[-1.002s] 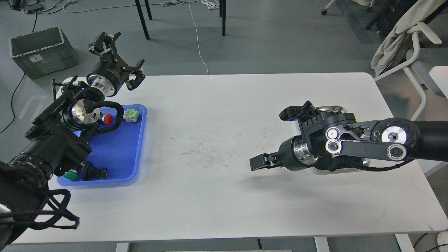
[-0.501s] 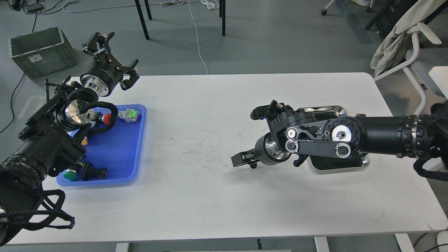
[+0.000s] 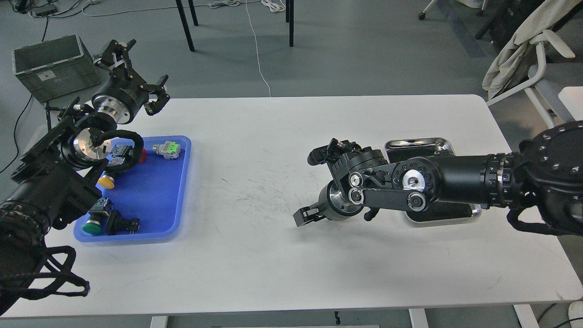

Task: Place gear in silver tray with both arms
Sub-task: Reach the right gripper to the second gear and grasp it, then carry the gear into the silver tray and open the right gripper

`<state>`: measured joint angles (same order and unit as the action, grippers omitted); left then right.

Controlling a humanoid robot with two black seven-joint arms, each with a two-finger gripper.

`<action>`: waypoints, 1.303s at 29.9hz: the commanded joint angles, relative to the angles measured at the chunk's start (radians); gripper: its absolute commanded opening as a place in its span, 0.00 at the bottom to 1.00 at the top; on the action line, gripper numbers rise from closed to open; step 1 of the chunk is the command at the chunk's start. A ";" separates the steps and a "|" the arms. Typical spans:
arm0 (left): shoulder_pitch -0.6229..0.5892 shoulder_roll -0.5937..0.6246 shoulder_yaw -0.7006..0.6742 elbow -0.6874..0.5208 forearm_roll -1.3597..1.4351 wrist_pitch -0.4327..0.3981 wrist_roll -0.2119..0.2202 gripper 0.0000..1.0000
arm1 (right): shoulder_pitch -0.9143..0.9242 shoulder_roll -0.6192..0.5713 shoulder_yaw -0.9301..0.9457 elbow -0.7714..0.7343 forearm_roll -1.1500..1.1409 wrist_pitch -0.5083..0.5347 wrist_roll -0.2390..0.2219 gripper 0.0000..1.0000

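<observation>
The silver tray (image 3: 419,142) lies at the right of the white table, its middle hidden by my right arm. My right gripper (image 3: 304,216) hangs low over the bare table, left of the tray. It is dark and I cannot tell its fingers apart. My left gripper (image 3: 135,69) is open and empty, raised above the table's back left corner, beyond the blue tray (image 3: 155,205). I cannot make out a gear. The blue tray holds several small parts, among them a grey-green connector (image 3: 166,150) and a yellow button (image 3: 106,181).
A grey crate (image 3: 50,64) stands on the floor at back left. A white chair with cloth (image 3: 537,54) is at back right. Black chair legs (image 3: 184,23) and cables are behind the table. Scuff marks (image 3: 268,191) cover the table's middle.
My right arm has swung left, still across the silver tray, carrying its gripper toward the table's middle. My left gripper has moved up and left, uncovering more of the blue tray.
</observation>
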<state>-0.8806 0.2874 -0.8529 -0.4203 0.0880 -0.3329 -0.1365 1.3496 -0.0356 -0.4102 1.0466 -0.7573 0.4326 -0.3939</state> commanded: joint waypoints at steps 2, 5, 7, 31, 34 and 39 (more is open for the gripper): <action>0.000 0.001 0.000 0.000 -0.002 0.000 0.000 0.98 | 0.002 -0.007 -0.005 0.000 0.000 0.015 0.000 0.79; 0.002 0.001 0.000 0.000 -0.002 0.000 0.000 0.98 | 0.002 -0.009 -0.005 0.000 0.000 0.015 0.000 0.79; 0.002 0.001 0.000 0.000 -0.002 0.000 0.000 0.98 | 0.002 -0.009 -0.005 0.000 0.000 0.015 0.000 0.77; 0.008 0.006 0.000 0.000 -0.001 0.005 0.002 0.98 | 0.042 -0.098 -0.001 0.015 -0.005 0.056 0.006 0.02; 0.006 0.006 0.000 0.000 0.001 0.006 0.002 0.98 | 0.100 -0.159 0.007 0.038 -0.013 0.056 0.012 0.02; 0.008 0.010 0.000 0.000 0.001 0.005 0.000 0.98 | 0.195 -0.302 -0.002 0.096 -0.045 0.056 0.039 0.02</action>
<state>-0.8730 0.2953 -0.8528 -0.4203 0.0890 -0.3270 -0.1356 1.4974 -0.2602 -0.4031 1.1103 -0.7801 0.4888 -0.3719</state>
